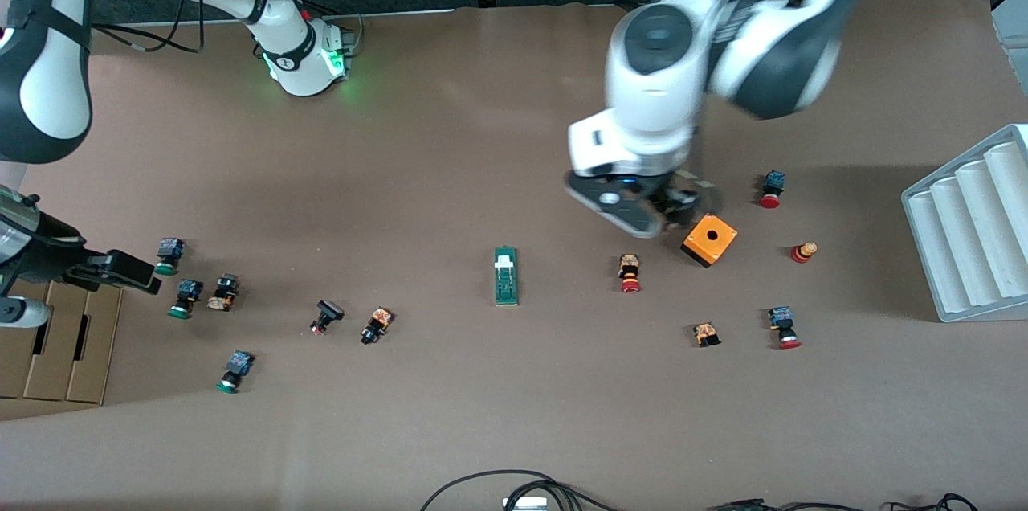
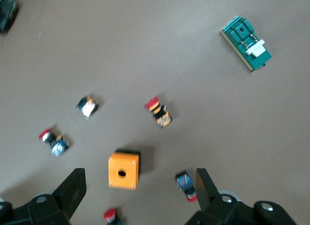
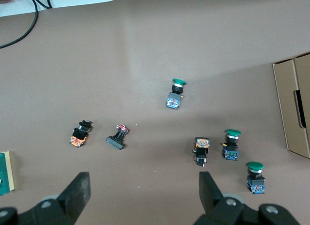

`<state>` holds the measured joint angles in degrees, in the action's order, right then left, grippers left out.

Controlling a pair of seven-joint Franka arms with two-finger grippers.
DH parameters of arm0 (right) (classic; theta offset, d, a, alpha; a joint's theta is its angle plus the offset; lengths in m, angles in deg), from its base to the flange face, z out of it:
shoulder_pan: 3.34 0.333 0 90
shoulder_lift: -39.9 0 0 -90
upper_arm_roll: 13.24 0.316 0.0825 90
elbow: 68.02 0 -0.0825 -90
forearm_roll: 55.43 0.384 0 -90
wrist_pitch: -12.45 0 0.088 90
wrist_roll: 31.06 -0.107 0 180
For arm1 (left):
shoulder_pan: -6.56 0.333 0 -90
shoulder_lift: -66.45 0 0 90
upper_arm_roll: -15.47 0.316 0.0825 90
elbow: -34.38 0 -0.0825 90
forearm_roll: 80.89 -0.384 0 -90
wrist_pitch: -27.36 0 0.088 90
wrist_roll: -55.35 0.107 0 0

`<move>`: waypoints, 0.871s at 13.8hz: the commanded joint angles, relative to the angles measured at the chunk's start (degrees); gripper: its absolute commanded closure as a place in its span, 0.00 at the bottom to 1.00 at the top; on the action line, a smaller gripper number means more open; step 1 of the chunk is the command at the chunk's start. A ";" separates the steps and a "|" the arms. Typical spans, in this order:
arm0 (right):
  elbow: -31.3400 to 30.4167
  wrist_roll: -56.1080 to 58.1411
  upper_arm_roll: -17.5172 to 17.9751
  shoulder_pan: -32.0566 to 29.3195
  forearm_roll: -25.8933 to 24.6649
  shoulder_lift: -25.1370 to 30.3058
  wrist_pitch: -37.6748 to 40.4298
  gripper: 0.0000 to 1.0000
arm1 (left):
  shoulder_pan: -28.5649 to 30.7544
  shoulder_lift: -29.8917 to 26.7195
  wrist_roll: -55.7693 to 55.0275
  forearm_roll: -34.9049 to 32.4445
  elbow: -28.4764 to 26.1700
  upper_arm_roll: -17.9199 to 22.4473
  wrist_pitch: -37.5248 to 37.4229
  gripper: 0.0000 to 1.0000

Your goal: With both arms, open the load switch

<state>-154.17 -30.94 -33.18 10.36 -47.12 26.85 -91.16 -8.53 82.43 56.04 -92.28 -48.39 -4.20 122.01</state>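
Observation:
The load switch [image 1: 506, 275], a narrow dark green block with a white end piece, lies flat on the brown table near its middle. It also shows in the left wrist view [image 2: 244, 42], and at the picture's edge in the right wrist view [image 3: 5, 172]. My left gripper [image 1: 642, 210] hangs open and holds nothing, over the table beside the orange cube and off toward the left arm's end from the switch. From its wrist, the left gripper [image 2: 139, 179] shows the cube below it. My right gripper [image 1: 120, 270] [image 3: 144, 179] is open and holds nothing, over the right arm's end of the table by the green-capped buttons.
An orange cube [image 1: 709, 239] with a hole and several red-capped push buttons [image 1: 630, 273] lie toward the left arm's end. Green-capped buttons [image 1: 181, 298] lie toward the right arm's end, by a cardboard box [image 1: 60, 342]. A white ribbed tray [image 1: 972, 222] stands at the table's edge. Cables [image 1: 514, 487] lie nearest the front camera.

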 commanded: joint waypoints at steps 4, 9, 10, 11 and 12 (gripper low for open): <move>-0.17 -0.92 0.16 -0.25 -1.36 -0.66 1.40 0.00 | 10.94 -0.78 1.33 2.25 5.78 -0.63 -6.68 0.00; -1.05 -1.53 12.23 -11.72 -2.23 0.31 3.06 0.00 | 24.22 -0.87 1.24 4.98 7.71 -0.72 -7.02 0.00; -1.05 -2.84 16.99 -15.51 -4.59 0.49 3.16 0.00 | 24.41 -1.82 1.24 4.62 7.71 -0.54 -8.25 0.00; -1.05 -5.64 18.95 -16.50 -6.09 0.66 3.16 0.00 | 24.50 -2.01 1.33 4.53 7.62 -0.54 -9.04 0.00; -0.96 -7.93 19.06 -16.43 -6.46 0.75 3.07 0.00 | 25.02 -2.01 1.33 4.53 7.71 -0.46 -9.05 0.00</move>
<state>-155.19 -34.68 -16.63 -4.70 -51.43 26.53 -89.28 16.28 81.68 57.54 -88.33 -40.77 -4.01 114.64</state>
